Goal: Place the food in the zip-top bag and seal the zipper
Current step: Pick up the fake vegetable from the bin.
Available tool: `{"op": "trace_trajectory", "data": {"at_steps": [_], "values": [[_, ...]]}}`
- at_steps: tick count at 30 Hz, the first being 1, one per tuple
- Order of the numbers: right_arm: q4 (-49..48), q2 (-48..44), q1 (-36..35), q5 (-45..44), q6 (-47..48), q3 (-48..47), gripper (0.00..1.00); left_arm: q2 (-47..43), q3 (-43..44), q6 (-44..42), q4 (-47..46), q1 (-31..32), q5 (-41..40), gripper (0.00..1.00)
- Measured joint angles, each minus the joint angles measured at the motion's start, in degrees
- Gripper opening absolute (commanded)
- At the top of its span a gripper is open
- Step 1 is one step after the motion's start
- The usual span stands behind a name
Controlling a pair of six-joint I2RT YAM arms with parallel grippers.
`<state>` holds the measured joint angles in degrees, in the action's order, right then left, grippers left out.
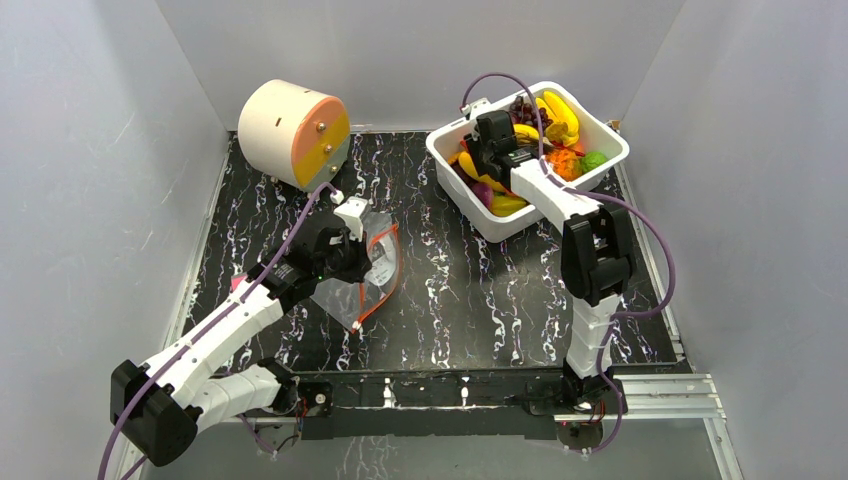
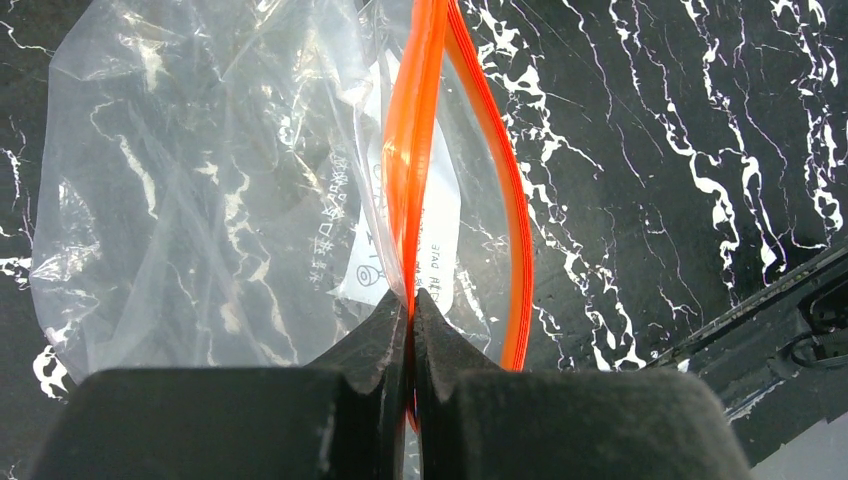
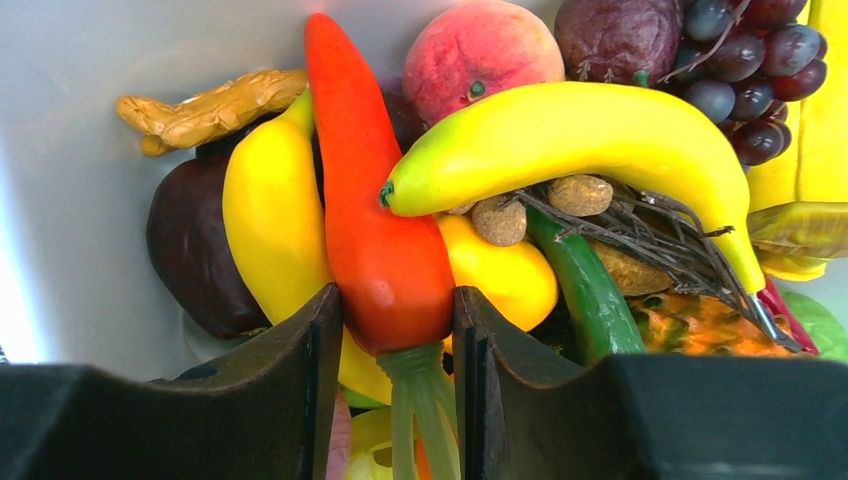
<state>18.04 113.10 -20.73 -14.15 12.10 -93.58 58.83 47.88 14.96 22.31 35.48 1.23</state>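
Note:
The clear zip-top bag (image 1: pixel 345 298) lies left of the table's centre, its mouth gaping. My left gripper (image 2: pixel 411 300) is shut on one side of the orange-red zipper (image 2: pixel 410 150), while the other side of the rim bows away to the right. The food fills the white tub (image 1: pixel 500 225) at the back right. My right gripper (image 3: pixel 395 310) reaches into it, with both fingers pressed against the thick end of an orange-red carrot (image 3: pixel 375 220) just above its green stalk. Around the carrot lie a yellow banana (image 3: pixel 570 135), a peach (image 3: pixel 480 45) and purple grapes (image 3: pixel 745 50).
A cream and orange cylinder (image 1: pixel 293 133) lies on its side at the back left. Grey walls close in the table on three sides. A metal rail (image 1: pixel 660 395) runs along the near right edge. The tub's white wall (image 3: pixel 80 60) is close on the right gripper's left.

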Motion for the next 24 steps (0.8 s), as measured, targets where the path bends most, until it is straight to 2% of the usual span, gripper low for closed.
{"op": "trace_trajectory", "data": {"at_steps": [7,17,21,24], "values": [[3.8,-2.8,0.2,2.7,-4.5,0.0,0.14,0.0,0.0,0.0,0.0,0.0,-2.1,0.00],[14.1,-13.2,0.1,5.5,-17.3,0.0,0.10,0.0,-1.7,-0.7,-3.0,0.0,-4.1,0.00],[17.7,-17.9,0.1,9.2,-22.4,0.2,0.07,0.0,-2.0,-2.4,-3.3,0.0,-5.0,0.00],[17.0,-23.6,0.0,14.1,-25.6,4.4,0.04,0.4,-1.6,-3.5,-3.4,0.0,-5.4,0.00]]}}
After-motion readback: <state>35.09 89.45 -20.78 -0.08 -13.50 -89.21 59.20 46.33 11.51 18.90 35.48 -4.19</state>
